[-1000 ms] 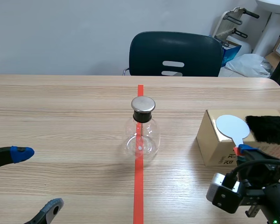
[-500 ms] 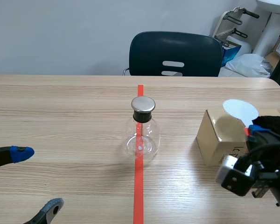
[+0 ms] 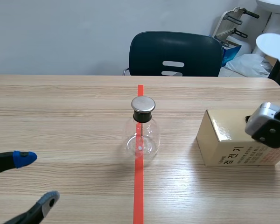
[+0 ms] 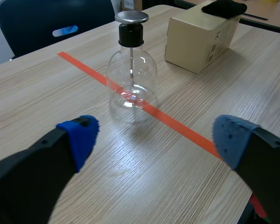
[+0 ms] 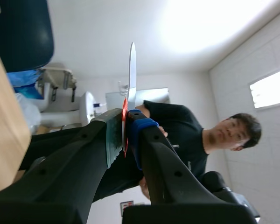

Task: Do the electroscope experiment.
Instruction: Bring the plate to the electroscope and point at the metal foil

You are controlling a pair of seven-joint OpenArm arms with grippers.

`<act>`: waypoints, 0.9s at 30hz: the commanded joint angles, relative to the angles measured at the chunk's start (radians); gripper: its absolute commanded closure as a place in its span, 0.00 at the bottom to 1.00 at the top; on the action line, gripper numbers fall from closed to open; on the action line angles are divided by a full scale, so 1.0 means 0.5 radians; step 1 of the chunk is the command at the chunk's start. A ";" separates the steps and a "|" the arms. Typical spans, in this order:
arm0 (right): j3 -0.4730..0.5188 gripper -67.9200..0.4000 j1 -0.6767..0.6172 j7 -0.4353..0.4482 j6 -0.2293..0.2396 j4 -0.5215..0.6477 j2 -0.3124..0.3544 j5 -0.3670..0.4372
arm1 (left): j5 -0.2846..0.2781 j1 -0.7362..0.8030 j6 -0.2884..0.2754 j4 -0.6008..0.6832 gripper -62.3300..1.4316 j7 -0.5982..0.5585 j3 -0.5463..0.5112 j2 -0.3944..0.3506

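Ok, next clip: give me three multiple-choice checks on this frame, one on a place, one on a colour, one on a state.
1. The flask stands: A. on a plate; B. on the tape line; C. on a tray.
2. The box is: A. tan; B. green; C. purple.
3. The right tool is: A. open; B. shut on the paddle; C. shut on a cup.
Answers: 1 B, the red line runs under its base. 2 A, its sides show tan card. 3 B, the paddle's red handle is pinched between the pads.
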 commanded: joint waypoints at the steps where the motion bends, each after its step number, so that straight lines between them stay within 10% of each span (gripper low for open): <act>1: 0.040 0.98 0.013 0.000 -0.043 0.064 0.021 0.019 | -0.024 -0.027 -0.005 0.017 0.48 0.025 -0.011 -0.001; 6: 0.101 0.98 0.013 0.000 -0.066 0.133 0.021 0.021 | -0.024 -0.168 -0.021 -0.029 0.95 0.243 -0.011 -0.002; 14: 0.135 0.98 0.014 -0.001 -0.071 0.147 0.021 0.021 | -0.026 -0.639 -0.225 -0.344 0.95 0.270 0.121 0.005; 27: 0.071 0.98 0.030 0.108 -0.069 0.052 0.014 0.047 | -0.024 -1.561 -0.178 -1.122 0.95 0.270 0.810 0.312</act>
